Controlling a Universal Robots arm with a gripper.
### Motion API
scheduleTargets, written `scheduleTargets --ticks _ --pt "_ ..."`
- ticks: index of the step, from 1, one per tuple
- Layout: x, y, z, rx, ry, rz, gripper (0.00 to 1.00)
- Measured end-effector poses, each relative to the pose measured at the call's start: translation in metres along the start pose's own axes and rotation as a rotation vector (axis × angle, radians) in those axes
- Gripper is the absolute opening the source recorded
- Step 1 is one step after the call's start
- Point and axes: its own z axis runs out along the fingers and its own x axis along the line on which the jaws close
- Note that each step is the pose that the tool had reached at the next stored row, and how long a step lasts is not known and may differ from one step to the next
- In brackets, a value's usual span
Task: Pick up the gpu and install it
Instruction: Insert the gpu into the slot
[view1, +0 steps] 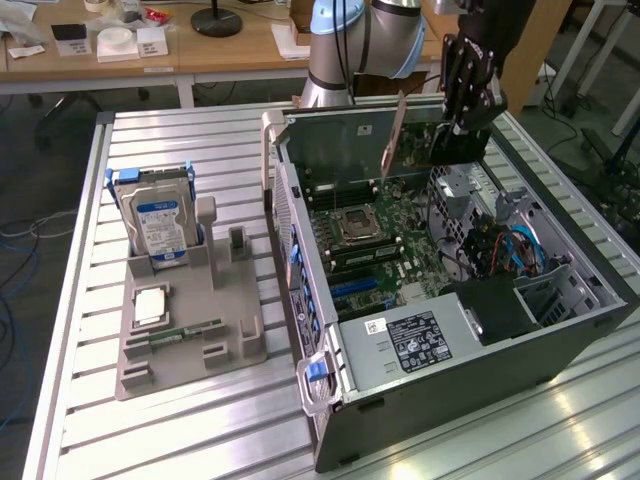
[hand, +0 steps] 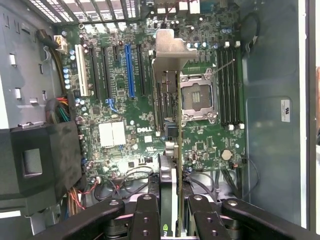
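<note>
Robotics lab, looked like a PC-assembly test cell. The desk (view1: 92, 300) was slotted aluminium profile, with an industrial robot arm (view1: 350, 40) standing at its far edge. An open computer tower (view1: 450, 340) lay on its side mid-desk, motherboard (hand: 125, 125) exposed. A grey parts fixture (view1: 190, 345) near the desk's edge on the exterior view's left held a hard drive (view1: 158, 225) and loose components. Cluttered wooden desk (view1: 220, 55) behind it, cables (view1: 18, 235) on the floor.

The arm (view1: 372, 40) is silver-grey with pale blue joint caps (view1: 335, 18) (rounded, glossy). Its end effector (hand: 170, 212) is matt black: jointed linkage bars (hand: 95, 216) and two flat fingers (hand: 147, 220), each dotted with small round screw heads and pivot pins.
</note>
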Motion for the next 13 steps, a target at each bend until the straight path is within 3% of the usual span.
scheduleTargets --ticks 9,13 --pt "0.001 0.0019 0.0132 0.0 0.0001 0.0 0.27" --pt "0.001 0.0021 0.0139 -0.0001 0.0002 0.0 0.27"
